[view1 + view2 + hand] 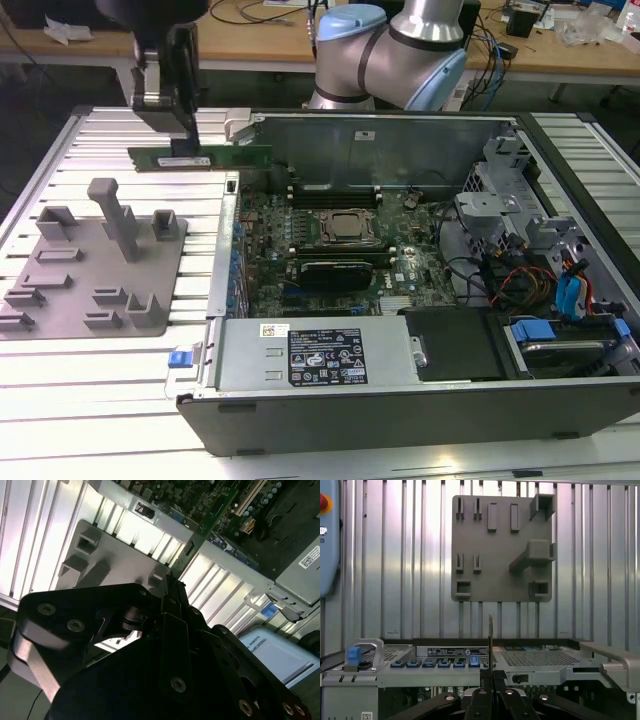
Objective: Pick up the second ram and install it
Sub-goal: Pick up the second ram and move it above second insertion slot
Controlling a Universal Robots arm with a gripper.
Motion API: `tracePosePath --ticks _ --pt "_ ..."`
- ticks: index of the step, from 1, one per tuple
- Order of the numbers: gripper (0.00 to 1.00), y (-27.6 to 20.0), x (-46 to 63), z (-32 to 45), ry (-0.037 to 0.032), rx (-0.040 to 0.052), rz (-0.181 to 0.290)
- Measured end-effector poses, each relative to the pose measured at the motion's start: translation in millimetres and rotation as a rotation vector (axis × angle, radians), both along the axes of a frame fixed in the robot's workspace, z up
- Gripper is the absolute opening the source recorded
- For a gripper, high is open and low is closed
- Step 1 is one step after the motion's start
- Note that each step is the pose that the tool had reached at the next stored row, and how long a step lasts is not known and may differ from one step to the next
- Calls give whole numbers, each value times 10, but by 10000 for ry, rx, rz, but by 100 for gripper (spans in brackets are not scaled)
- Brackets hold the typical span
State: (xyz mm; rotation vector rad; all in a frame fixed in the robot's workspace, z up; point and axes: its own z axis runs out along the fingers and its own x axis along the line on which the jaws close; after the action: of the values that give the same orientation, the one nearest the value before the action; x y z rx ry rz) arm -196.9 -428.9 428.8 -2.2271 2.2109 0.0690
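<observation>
Pinching the second ram [215, 158] near its middle, the gripper [188, 148] holds it level. It hangs where the slatted table [100, 128] meets the open computer case [400, 135].

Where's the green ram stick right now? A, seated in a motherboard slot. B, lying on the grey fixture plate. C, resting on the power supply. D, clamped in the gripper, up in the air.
D: in the exterior view the gripper is shut on the second ram, holding it up off the grey fixture plate and not in the motherboard.
</observation>
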Motion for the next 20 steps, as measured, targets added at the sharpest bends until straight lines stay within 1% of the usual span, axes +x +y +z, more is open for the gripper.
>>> tracePosePath --ticks 3,5,7,8,10,12,15,17,18,20 --pt "9 0 165 -7 0 1 -1" --pt "9 0 332 -13 0 0 -2" --pt "9 0 460 -20 -1 2 -1" --pt "9 0 570 -24 -1 1 0" --pt "9 0 716 -30 0 0 1" --pt "9 0 793 -33 0 0 -2" --pt "9 0 1011 -43 0 1 0" --pt "9 0 1124 -52 -1 2 -2" --pt "9 0 1175 -67 -1 2 1" --pt "9 0 1280 -145 6 1 0"
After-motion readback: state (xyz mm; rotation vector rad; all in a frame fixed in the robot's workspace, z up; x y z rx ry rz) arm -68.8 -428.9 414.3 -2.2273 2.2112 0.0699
